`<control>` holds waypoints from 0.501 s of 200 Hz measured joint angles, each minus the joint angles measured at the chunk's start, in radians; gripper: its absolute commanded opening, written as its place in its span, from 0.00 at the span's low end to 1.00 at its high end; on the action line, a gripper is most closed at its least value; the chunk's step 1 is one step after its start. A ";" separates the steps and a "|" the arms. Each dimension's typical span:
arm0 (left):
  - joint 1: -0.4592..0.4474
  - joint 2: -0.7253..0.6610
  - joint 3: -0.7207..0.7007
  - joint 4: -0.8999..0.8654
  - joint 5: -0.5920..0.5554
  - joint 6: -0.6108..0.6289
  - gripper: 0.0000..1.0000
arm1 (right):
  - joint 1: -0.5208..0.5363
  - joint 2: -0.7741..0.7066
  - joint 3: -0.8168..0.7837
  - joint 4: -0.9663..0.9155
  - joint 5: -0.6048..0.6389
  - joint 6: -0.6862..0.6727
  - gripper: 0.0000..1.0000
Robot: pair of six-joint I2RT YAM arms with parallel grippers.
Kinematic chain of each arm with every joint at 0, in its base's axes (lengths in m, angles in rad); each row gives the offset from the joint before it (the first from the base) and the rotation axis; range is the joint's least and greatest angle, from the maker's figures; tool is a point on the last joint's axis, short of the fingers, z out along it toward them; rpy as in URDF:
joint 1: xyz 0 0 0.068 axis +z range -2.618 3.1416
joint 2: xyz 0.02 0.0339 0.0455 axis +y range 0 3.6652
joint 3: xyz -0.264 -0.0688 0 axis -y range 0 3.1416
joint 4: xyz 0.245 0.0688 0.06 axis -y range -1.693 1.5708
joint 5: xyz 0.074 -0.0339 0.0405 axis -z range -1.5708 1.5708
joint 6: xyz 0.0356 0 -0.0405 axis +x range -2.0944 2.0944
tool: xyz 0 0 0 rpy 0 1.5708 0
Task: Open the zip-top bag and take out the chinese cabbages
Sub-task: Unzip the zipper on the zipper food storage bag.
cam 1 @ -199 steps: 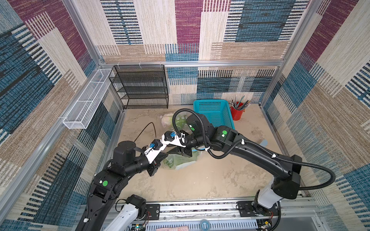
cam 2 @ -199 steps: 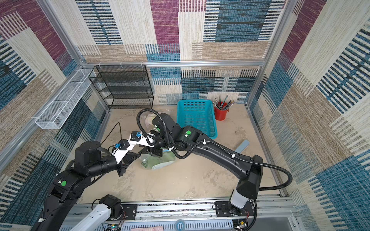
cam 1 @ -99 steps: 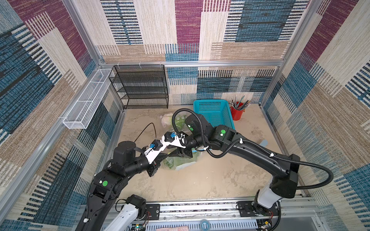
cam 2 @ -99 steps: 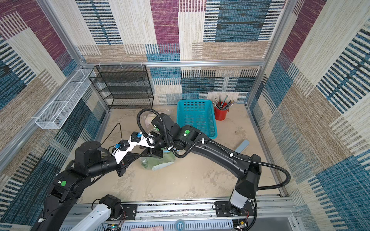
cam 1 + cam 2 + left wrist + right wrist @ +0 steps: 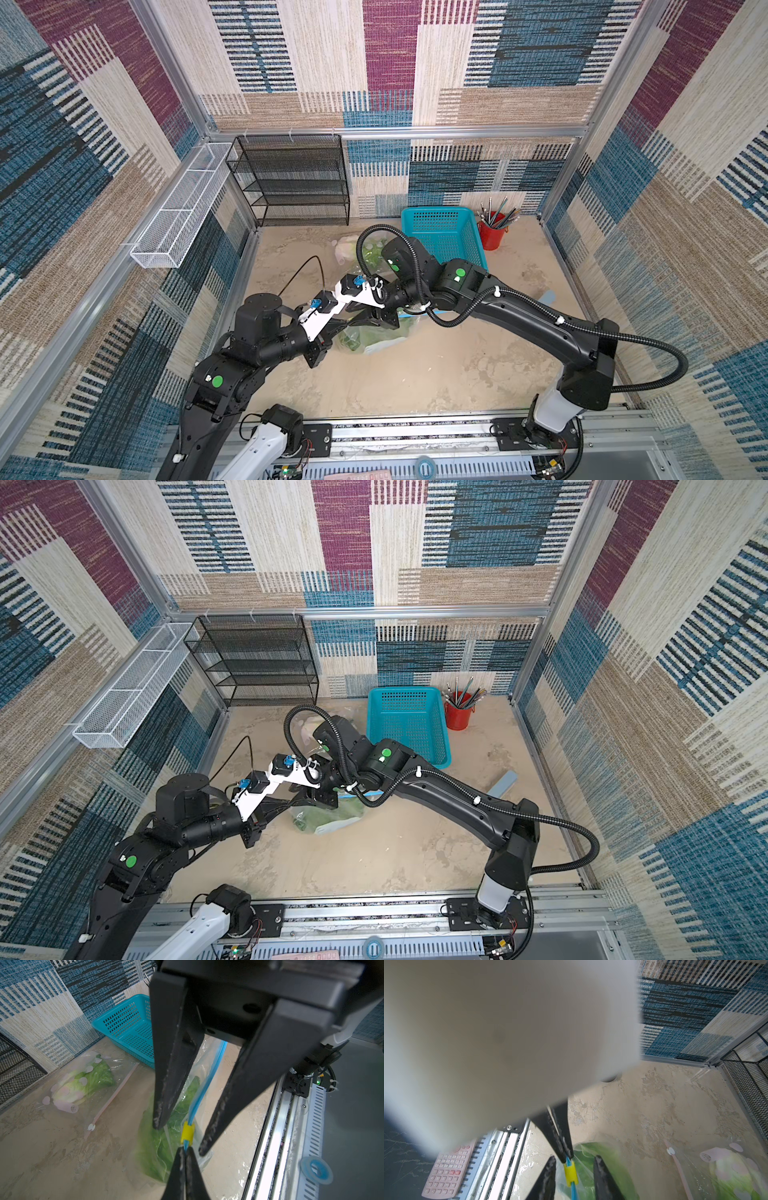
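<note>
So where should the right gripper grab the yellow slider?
Pinch the yellow slider across its broad faces, coming along the blue track from the side opposite the left gripper, which pinches the track's end. The slider stands proud of the track; the right gripper, open, straddles it.

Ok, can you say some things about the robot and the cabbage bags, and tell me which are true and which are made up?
1. The left gripper pinches the end of the blue zip strip of the zip-top bag. True.
2. The right gripper is squeezed shut on the yellow slider. False: its fingers stand apart, one on each side of the slider.
3. The blue basket is full. False: it looks empty.
4. A second bag with a cabbage inside lies near the black rack. True.
</note>
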 measured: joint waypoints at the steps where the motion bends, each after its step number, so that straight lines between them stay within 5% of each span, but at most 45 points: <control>1: 0.000 0.000 0.000 0.000 0.000 0.000 0.00 | 0.000 0.000 0.000 0.000 0.000 0.000 0.33; 100: -0.001 0.000 0.000 0.007 0.005 0.006 0.00 | -0.010 -0.055 -0.063 0.016 -0.021 0.000 0.48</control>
